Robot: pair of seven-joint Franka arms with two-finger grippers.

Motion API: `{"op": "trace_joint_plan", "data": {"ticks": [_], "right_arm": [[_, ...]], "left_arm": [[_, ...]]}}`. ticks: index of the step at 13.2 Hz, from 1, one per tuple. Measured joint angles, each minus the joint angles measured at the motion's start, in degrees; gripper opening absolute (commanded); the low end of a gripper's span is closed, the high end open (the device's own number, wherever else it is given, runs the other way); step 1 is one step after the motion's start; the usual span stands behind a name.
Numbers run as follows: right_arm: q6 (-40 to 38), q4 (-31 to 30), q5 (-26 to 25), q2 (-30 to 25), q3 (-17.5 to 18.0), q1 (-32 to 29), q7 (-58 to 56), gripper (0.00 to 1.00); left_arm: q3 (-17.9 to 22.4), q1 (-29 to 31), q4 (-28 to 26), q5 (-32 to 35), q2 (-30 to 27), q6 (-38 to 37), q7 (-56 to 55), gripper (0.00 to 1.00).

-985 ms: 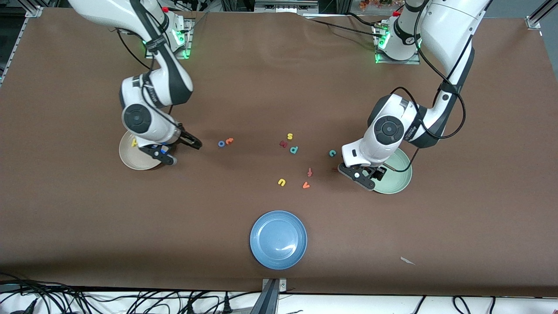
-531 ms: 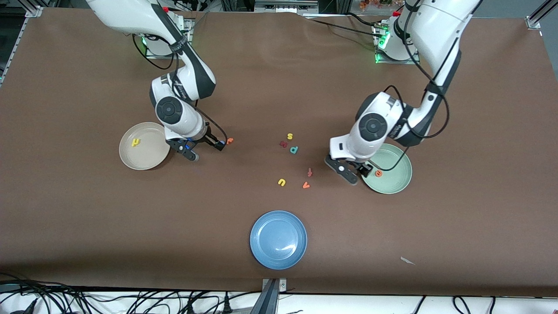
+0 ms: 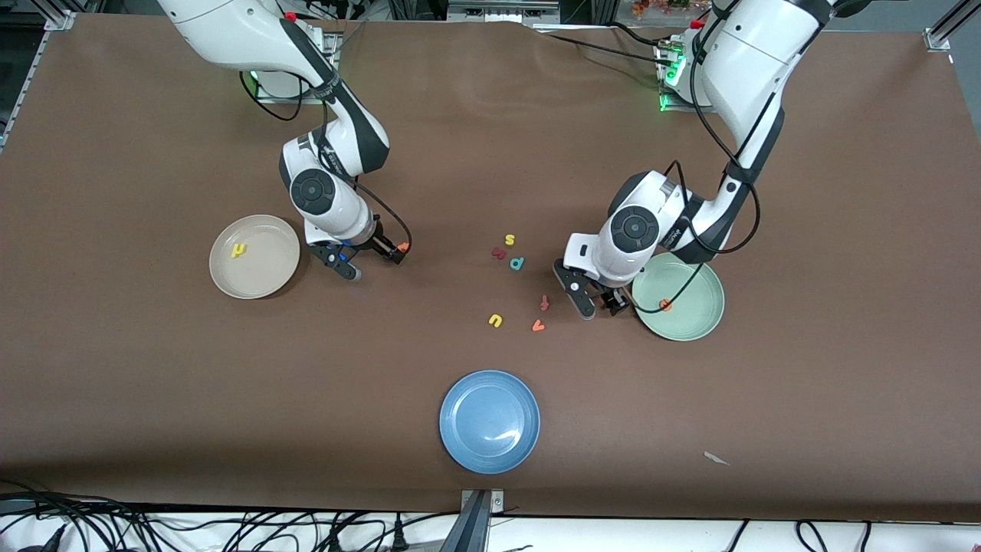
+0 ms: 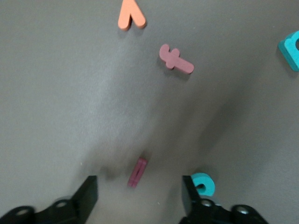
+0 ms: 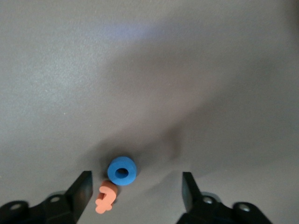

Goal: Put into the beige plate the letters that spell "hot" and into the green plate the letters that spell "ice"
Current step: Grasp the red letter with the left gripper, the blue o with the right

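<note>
Beige plate [image 3: 264, 276] holds h [image 3: 240, 250]; green plate [image 3: 693, 322] holds e [image 3: 666, 305].

Left hand [image 4: 139, 186], spread wide beside the green plate, straddles i [image 4: 137, 172] on the surface. c [image 4: 202, 183] sits against one jaw, so closing may flick it.

Right hand [image 5: 135, 179], also wide, straddles o [image 5: 122, 170]; the neighbouring t [image 5: 106, 197] could be dragged.

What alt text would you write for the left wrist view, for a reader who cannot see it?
The left gripper is open low over the brown table, with a small dark red foam bar letter i lying between its fingers and a teal foam letter c beside one finger.
</note>
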Motion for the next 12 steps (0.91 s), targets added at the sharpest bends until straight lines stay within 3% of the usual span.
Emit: {"op": "trace_joint_plan", "data": {"ticks": [2,3,5,7,12], "right_arm": [[0.6,0.0,0.0,0.4,0.0,0.3,0.0,0.76],[0.8,0.0,0.0,0.5,0.0,0.3,0.0,0.76],[1.1,0.0,-0.1,0.5,0.0,0.3,0.0,0.76],[1.4,0.0,-0.1,0.5,0.0,0.3,0.0,0.76],[3.9,0.0,-0.2,0.5,-0.1,0.3,0.0,0.76]], "left_arm": [[0.0,0.3,0.0,0.0,0.9,1.4,3.5,0.7],[0.0,0.4,0.0,0.0,1.2,1.7,4.5,0.61],[0.0,0.3,0.1,0.0,1.4,1.8,5.0,0.28],[0.0,0.2,0.1,1.5,1.5,1.8,5.5,0.01],[0.0,0.3,0.7,4.3,1.7,1.9,5.5,0.0]]}}
